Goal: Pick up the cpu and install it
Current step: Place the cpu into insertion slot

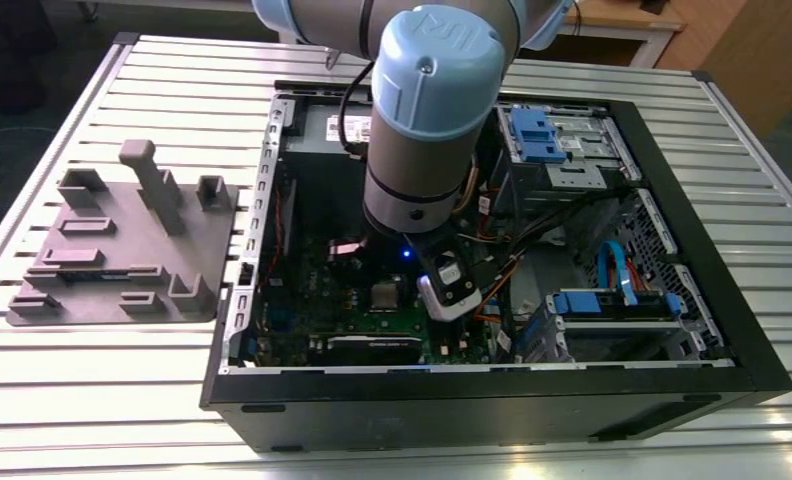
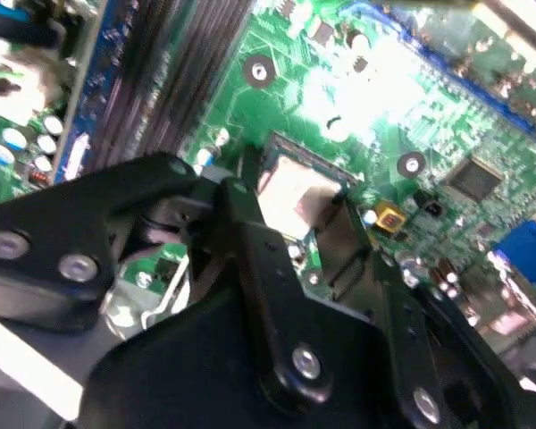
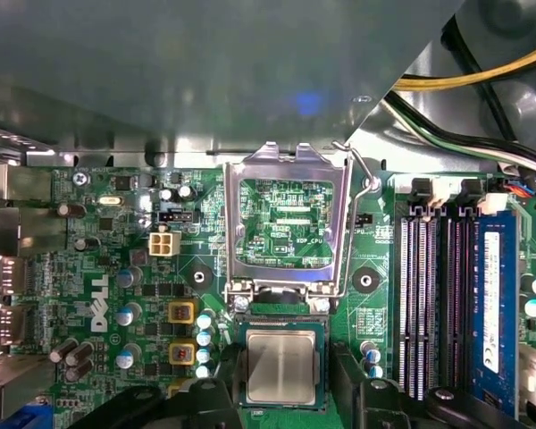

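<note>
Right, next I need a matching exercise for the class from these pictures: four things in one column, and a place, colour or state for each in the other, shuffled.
Things
1. cpu
2. frame
3. cable
4. tray

Descriptions
A. yellow
B. swung open, board showing through it
C. on the table, outside the case
D. silver-grey square

Pairs: 1-D, 2-B, 3-A, 4-C.
</note>
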Controlling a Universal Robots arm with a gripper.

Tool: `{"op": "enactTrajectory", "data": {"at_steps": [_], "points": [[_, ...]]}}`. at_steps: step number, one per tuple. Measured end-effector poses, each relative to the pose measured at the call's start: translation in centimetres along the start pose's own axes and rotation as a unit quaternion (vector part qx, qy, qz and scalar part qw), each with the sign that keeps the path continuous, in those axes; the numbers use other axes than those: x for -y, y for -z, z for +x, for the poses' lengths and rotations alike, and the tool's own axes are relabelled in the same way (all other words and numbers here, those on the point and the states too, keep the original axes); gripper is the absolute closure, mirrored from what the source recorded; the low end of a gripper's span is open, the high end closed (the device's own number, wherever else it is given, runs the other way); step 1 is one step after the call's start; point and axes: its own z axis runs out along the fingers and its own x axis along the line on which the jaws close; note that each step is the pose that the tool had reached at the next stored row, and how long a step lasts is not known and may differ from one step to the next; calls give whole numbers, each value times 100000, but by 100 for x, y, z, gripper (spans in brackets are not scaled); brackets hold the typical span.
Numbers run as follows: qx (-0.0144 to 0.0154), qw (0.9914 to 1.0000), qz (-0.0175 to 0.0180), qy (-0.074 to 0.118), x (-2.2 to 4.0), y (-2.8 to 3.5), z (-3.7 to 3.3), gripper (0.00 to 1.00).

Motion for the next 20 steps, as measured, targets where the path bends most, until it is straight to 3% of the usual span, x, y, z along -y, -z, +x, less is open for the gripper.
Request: {"op": "enactTrajectory", "data": {"at_steps": [9,20], "points": [[-58,100000,14,35,2,26,2,49],[-68,100000,-127,162,6,0,1,49]]}}
